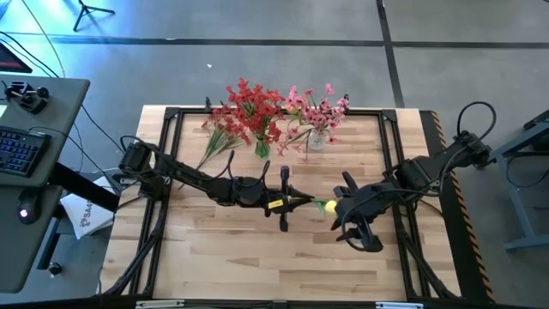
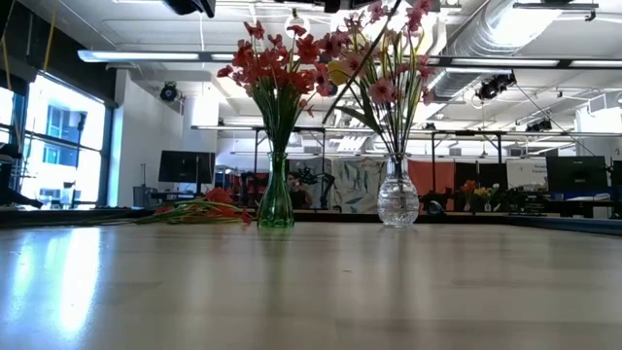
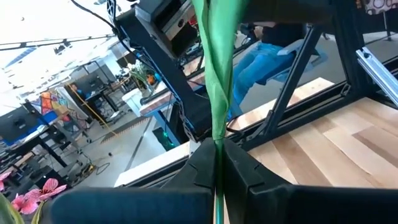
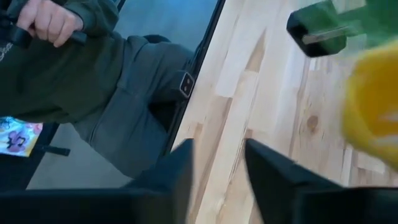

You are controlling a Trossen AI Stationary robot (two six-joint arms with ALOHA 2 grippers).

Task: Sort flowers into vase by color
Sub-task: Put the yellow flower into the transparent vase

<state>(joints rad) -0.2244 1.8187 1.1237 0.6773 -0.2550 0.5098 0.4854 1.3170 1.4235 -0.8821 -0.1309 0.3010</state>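
Left end effector (image 1: 287,202) clenched on a yellow flower's stem (image 3: 217,93), held mid-worktop with its long axis running left to right. Yellow bloom (image 1: 329,206) pointing at the right end effector (image 1: 347,225), released, just beside. Vases (image 1: 262,148) well behind both.

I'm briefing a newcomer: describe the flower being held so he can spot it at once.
Start at the two vases, green vase and clear vase, at the table's far edge. Come toward mid-table, where both arms meet. The yellow flower hangs there, stem pinched in the left tool; the only yellow bloom off the vases.
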